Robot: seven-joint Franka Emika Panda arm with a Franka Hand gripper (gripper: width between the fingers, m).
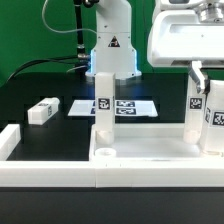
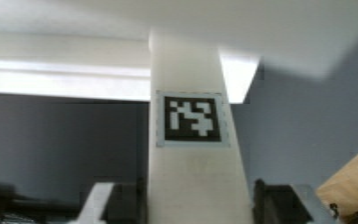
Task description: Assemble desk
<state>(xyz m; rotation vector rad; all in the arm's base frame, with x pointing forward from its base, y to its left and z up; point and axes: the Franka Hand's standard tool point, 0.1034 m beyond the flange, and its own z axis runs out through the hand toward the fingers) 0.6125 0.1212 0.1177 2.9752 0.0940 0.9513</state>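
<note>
The desk's large white plastic rectangular panel (image 1: 150, 163), raised at its rim, lies along the near edge of the black table (image 1: 60, 128). At the end of the panel on the exterior view's left stands the corner post (image 1: 102, 115), a white square leg upright with a black-white tag on its face.

At the panel's opposite end two more tagged white posts stand upright, just beside each other. The hand (image 1: 201, 78) sits over the top of the outer post (image 1: 196, 108). The inner post (image 1: 214, 122) stands free beside it, toward the panel's middle. In the wrist view the outer post (image 2: 197, 120) runs between the two fingers (image 2: 101, 203), which flank its sides. The hand looks pinched on this post rather than spread. Whether the post's foot is seated in the panel cannot be told.

Beyond the panel the flat white marker board (image 1: 135, 104) lies on the table, partly hidden behind the corner post. A fourth white post (image 1: 42, 110) lies on its side, well apart from the panel, off its left end. A long low white rail with an L-shaped end (image 1: 35, 160) meets the panel at that same end. The inner post crowds the hand closely.
</note>
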